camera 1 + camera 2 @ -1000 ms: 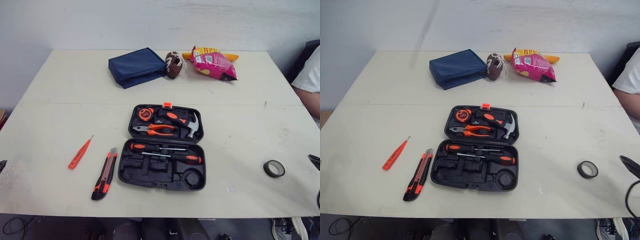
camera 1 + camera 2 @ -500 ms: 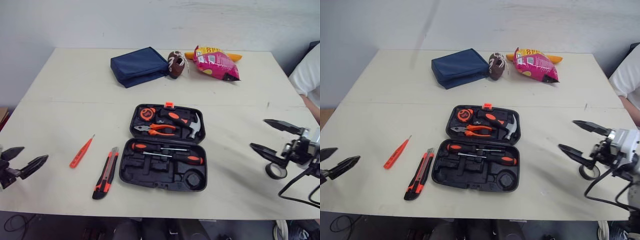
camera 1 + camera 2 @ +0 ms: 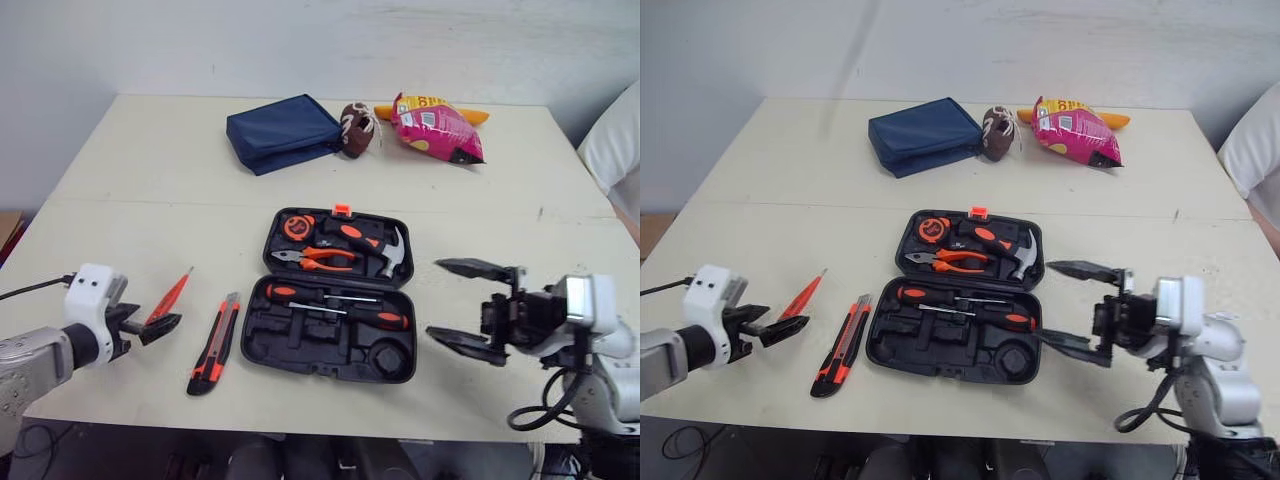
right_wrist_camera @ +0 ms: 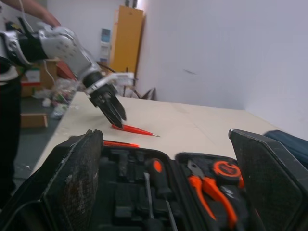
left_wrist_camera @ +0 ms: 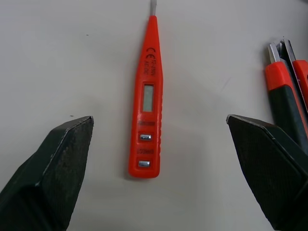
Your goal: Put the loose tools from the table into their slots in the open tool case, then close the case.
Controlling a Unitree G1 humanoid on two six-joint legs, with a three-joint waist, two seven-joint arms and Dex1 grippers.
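- Left eye view: the desk point(image 3: 130, 180) carries one open tool case point(image 3: 300, 345) at centre. One blue pouch point(image 3: 280, 132) and one pink snack bag point(image 3: 435, 125) lie at the far edge.
- Seated in the case: one hammer point(image 3: 385, 252), one pliers point(image 3: 320, 258), one tape measure point(image 3: 294, 227) and two screwdrivers point(image 3: 300, 294). Several slots in the near half are empty.
- Right tool point(image 3: 435, 298): fingers spread wide, nothing held, just beside the case's right side.
- Left tool point(image 3: 158, 325): spread wide, nothing held, at the tester pen's handle end. This is plainly the nearer arm.
- Utility knife point(image 3: 212, 345): one, flat on the desk between tester and case.
- Tester pen point(image 5: 148, 101): one, flat on the desk, left of the knife.
  - The left wrist view shows it centred between both fingers and apart from each.
  - Its long axis runs straight ahead, with the tip pointing away.
  - Height above the desk cannot be told; a descent is judged necessary before closing.
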